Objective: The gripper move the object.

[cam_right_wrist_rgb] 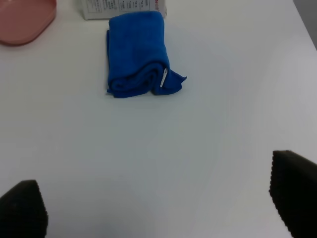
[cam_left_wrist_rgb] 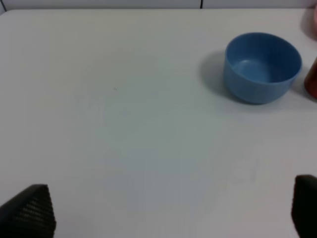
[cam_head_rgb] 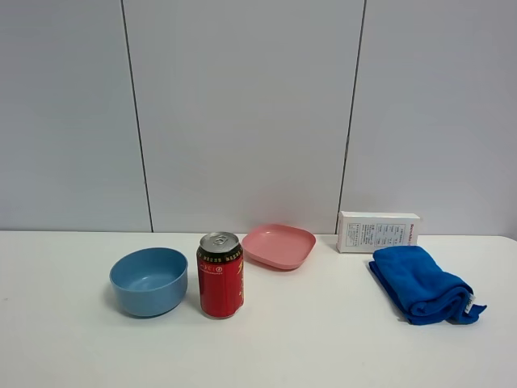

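The light-blue bowl [cam_head_rgb: 149,281] stands upright and empty on the white table at the left, just left of a red soda can [cam_head_rgb: 220,275]. It also shows in the left wrist view [cam_left_wrist_rgb: 262,67], well ahead of the left gripper [cam_left_wrist_rgb: 171,210]. That gripper is open and empty, its dark fingertips [cam_left_wrist_rgb: 29,210] wide apart near the table's front. The right gripper [cam_right_wrist_rgb: 158,210] is open and empty too, with a fingertip [cam_right_wrist_rgb: 294,193] showing at each side. Neither gripper shows in the exterior high view.
A shallow pink plate [cam_head_rgb: 279,245] lies behind the can. A white box [cam_head_rgb: 378,231] stands at the back right against the grey wall. A bright blue folded cloth [cam_head_rgb: 422,284] lies in front of it, also in the right wrist view [cam_right_wrist_rgb: 138,54].
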Robot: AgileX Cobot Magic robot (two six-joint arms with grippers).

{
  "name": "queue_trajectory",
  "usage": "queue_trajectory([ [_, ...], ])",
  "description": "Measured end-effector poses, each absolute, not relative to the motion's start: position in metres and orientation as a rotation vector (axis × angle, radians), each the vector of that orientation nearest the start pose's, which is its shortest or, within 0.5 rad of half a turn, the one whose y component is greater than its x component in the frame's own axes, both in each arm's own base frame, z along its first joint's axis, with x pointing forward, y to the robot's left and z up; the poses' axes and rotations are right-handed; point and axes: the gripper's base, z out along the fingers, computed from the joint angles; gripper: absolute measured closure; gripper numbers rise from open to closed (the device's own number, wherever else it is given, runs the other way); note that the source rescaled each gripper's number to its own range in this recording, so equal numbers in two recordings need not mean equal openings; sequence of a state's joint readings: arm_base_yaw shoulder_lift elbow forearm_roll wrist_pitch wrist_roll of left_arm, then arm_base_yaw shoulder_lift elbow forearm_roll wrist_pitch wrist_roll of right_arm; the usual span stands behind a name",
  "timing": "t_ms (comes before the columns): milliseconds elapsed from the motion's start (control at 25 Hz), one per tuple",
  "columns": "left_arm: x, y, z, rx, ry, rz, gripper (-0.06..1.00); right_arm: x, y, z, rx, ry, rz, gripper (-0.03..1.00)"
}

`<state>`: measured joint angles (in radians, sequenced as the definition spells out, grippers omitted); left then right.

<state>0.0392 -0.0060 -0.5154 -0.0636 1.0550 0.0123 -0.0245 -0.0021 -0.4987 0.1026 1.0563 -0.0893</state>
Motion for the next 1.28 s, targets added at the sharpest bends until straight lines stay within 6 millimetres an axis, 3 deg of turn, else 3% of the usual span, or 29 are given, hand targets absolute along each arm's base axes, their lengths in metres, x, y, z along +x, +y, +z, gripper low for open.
queue_trajectory([
  [200, -0.009, -0.005, 0.317, -0.022, 1.935, -0.040, -0.05, -0.005, 0.008, 0.278, -0.070, 2.034, 0.051, -0.03],
  [440, 0.034, -0.005, 0.355, -0.027, 2.054, -0.067, -0.05, -0.005, 0.008, 0.278, -0.070, 2.034, 0.051, -0.03],
  [720, 0.122, -0.008, 0.373, -0.085, 2.094, -0.199, -0.05, -0.005, 0.008, 0.278, -0.070, 2.034, 0.051, -0.03],
  [920, 0.191, -0.011, 0.369, -0.108, 2.168, -0.273, -0.03, -0.005, 0.008, 0.278, -0.070, 2.034, 0.051, -0.03],
  [1280, 0.288, -0.047, 0.359, 0.024, 2.281, -0.346, -0.01, -0.005, 0.008, 0.278, -0.070, 2.034, 0.051, -0.03],
])
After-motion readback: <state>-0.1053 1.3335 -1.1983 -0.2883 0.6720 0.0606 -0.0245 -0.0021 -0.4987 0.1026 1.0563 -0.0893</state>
